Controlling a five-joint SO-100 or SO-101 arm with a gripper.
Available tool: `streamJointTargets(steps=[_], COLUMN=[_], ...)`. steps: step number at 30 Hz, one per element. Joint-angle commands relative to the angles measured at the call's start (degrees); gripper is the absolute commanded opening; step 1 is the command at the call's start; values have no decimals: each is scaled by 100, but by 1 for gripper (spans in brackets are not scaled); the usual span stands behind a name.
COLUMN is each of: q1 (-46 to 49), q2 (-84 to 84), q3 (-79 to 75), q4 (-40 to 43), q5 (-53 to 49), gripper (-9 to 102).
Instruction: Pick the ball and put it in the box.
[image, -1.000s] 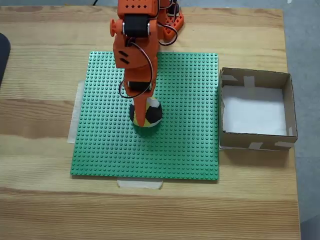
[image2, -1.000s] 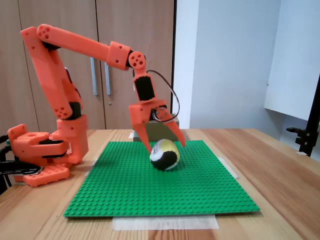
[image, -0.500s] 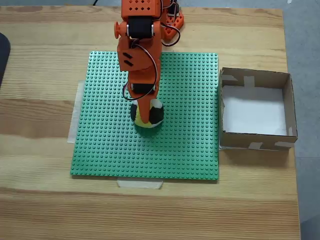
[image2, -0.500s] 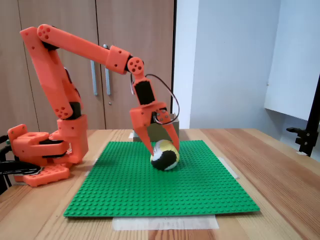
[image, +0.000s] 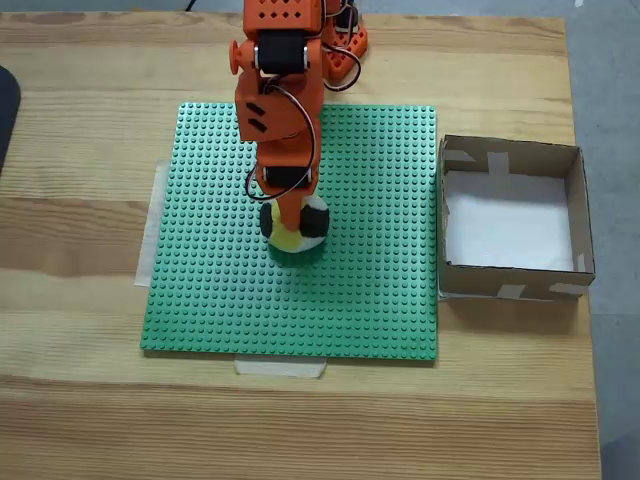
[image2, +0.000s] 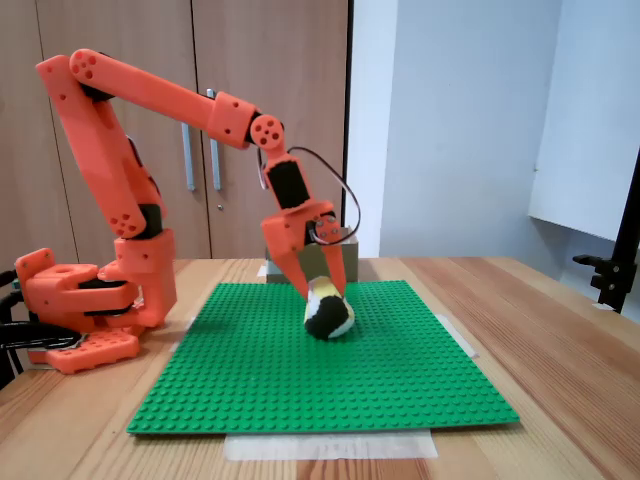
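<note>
The ball (image: 300, 232) (image2: 330, 315), yellow, black and white, is at the middle of the green studded baseplate (image: 380, 290) (image2: 400, 370). My orange gripper (image: 290, 226) (image2: 326, 300) comes down on it from above and is shut on it, with a finger pressed against each side, so the ball looks squeezed narrower. It still touches the plate. The brown cardboard box (image: 512, 157), with a white floor and tape patches, stands empty just off the plate's right edge in a fixed view. In another fixed view a bit of the box (image2: 350, 262) shows behind the gripper.
The baseplate is taped to a wooden table (image: 90, 330). The arm's orange base (image2: 85, 310) sits at the plate's far edge in a fixed view (image: 345, 40). A dark object (image: 5, 110) lies at that view's left edge. Cupboard doors stand behind the table.
The gripper has lowered over the ball and its fingers have closed from a wide spread onto the ball's sides. The ball has stayed near the plate's middle.
</note>
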Motion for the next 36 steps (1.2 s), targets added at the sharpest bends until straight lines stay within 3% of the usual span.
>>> streamJointTargets(steps=[1,15,36], q1=[-35,26,-773], q2=[237,448,448], q3=[-44,-281,-2522], q4=[-44,343,1582], q5=[-53,-62,448], gripper=[-1,-1,-1])
